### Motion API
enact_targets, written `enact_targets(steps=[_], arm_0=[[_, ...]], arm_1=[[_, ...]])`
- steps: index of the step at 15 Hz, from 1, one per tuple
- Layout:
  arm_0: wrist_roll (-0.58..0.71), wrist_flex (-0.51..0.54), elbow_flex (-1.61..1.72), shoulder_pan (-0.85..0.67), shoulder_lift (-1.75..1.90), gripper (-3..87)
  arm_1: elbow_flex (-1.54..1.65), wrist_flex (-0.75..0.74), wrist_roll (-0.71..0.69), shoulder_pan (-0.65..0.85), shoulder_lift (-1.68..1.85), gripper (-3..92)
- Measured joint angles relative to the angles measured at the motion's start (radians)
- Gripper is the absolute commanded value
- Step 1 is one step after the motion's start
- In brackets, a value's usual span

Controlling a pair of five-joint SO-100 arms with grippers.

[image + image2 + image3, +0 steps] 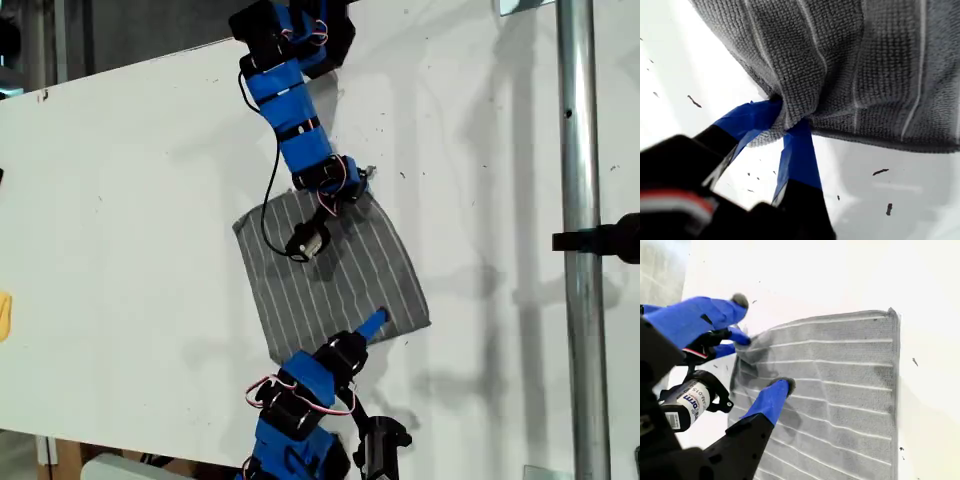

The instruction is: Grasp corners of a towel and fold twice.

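Square dark-grey, white-striped soft towel (335,270) lies flat on the white table (120,200). My first gripper (787,122) has its jaws pinched shut on one corner (771,134). My second gripper (782,386) presses one blue fingertip onto the cloth; its jaw opening cannot be told. For a clean fold, the second corner probably needs an equally firm pinch before lifting.

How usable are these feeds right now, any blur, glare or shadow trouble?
Exterior view: sharp, arm shadows on the table. First wrist view: towel weave crisp, my first gripper body blurred up close. Second wrist view: the table washes out white; my second gripper shadows the towel.
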Motion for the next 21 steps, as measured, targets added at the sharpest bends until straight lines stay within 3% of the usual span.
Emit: enact_targets(steps=[4, 12, 13, 15, 18, 21], arm_0=[[-0.018, -0.018, 0.0, 0.003, -0.193, 30.1], [-0.276, -0.204, 0.051, 0.121, -0.511, 29.1], [-0.311, -0.25, 0.078, 0.13, -0.545, 24.7], [-0.35, -0.321, 0.078, 0.133, -0.609, -1.8], [-0.356, -0.396, 0.067, 0.127, -0.666, -1.7], [-0.321, -0.316, 0.035, 0.132, -0.638, -1.7]], arm_1=[[0.0, 0.0, 0.018, 0.0, 0.0, -0.2], [0.0, 0.0, 0.025, 0.0, 0.0, -0.2], [0.0, 0.0, 0.026, 0.0, 0.0, -0.2], [0.0, 0.0, 0.026, 0.0, 0.0, -0.2], [0.0, 0.0, 0.026, -0.005, 0.0, -0.2], [0.0, 0.0, 0.032, -0.005, 0.009, -0.3]])
